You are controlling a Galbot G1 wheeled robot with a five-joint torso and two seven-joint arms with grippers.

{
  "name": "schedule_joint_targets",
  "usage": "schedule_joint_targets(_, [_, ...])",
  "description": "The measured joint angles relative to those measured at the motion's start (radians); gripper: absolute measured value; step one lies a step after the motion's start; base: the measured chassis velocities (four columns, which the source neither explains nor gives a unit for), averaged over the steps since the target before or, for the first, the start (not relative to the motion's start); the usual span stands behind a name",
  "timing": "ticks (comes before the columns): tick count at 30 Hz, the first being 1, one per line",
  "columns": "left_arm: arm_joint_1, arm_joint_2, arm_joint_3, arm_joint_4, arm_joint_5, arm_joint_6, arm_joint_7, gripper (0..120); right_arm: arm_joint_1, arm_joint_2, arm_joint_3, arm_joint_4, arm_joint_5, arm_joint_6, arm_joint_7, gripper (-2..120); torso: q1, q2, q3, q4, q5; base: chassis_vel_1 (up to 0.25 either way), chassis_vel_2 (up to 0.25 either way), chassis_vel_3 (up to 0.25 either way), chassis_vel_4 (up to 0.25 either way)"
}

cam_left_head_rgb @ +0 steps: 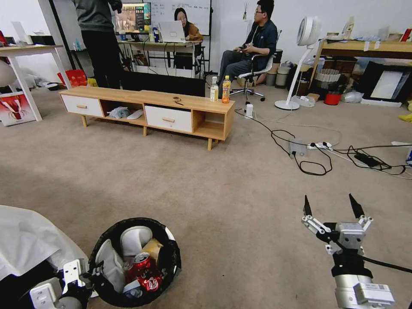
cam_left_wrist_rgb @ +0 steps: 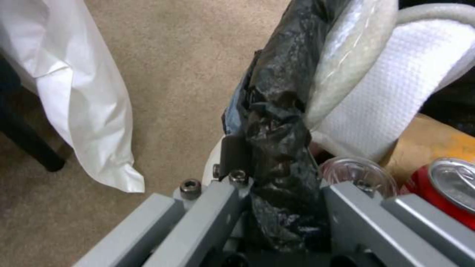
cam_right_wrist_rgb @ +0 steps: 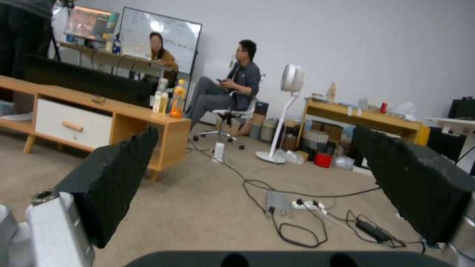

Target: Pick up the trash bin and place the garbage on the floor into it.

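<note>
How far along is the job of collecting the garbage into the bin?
Mostly done, it seems. The bin holds a red can, tissues and brown paper. The left tool is shut on the bin's bagged rim. The right tool hangs open, holding nothing. No litter shows on the floor nearby, so perhaps nothing is left.

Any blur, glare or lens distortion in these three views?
Head view: wide-angle bowing at the edges, even room light, sharp. Left wrist view: left claw on the round white black-lined trash bin's rim, glare on the red soda can's top. Right wrist view: soft throughout, open right claw included.
</note>
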Motion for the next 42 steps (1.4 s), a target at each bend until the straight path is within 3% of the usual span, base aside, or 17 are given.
schedule_joint_targets(22, [-0.005,-0.011,0.006,0.008,0.021,-0.01,0.025,3,0.002,0.027,0.003,-0.024,-0.033,0.008,0.005,100,0.0,0.0,0.0,0.0,0.0,-0.003,-0.004,-0.006,-0.003])
schedule_joint_targets(42, [-0.004,-0.013,0.011,0.003,0.02,-0.007,0.023,3,0.001,0.032,0.018,-0.035,-0.021,0.04,0.006,100,0.0,0.0,0.0,-0.0002,0.0,-0.084,-0.089,-0.085,-0.094])
